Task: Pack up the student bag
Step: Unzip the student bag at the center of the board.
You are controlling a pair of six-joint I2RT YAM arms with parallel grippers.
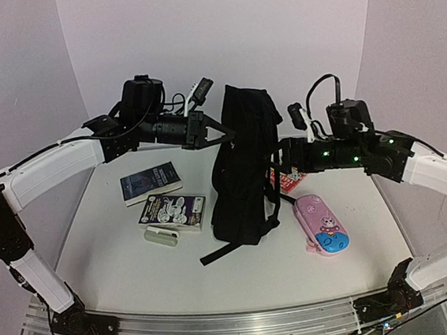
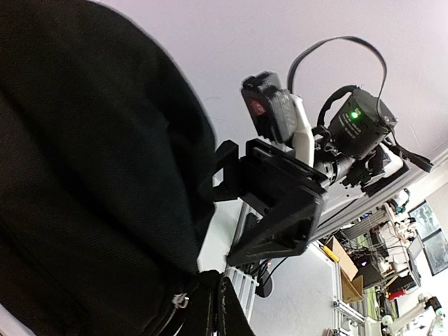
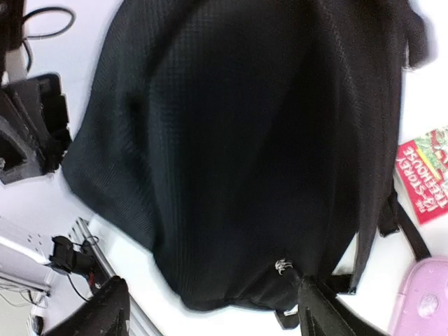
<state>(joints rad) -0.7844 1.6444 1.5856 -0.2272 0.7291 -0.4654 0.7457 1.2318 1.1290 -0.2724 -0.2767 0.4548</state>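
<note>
The student bag [image 1: 243, 162] is a big black fabric backpack held partly upright in the middle of the table, with a strap end trailing toward the front. My left gripper [image 1: 226, 135] is shut on the fabric at its upper left edge. In the left wrist view the fingers [image 2: 210, 311] pinch the cloth next to a metal zipper pull [image 2: 180, 301]. My right gripper [image 1: 273, 158] stands open against the bag's right side. In the right wrist view the student bag [image 3: 245, 140] fills the frame, and the right gripper [image 3: 210, 315] has its jaws spread wide, nothing between them.
Left of the bag lie a dark blue book [image 1: 150, 182], a purple-and-white book [image 1: 173, 210] and a small white item [image 1: 160, 237]. On the right, a red book [image 1: 292, 179] lies partly under my right arm. A pink-and-blue pencil case [image 1: 321, 223] lies in front of it.
</note>
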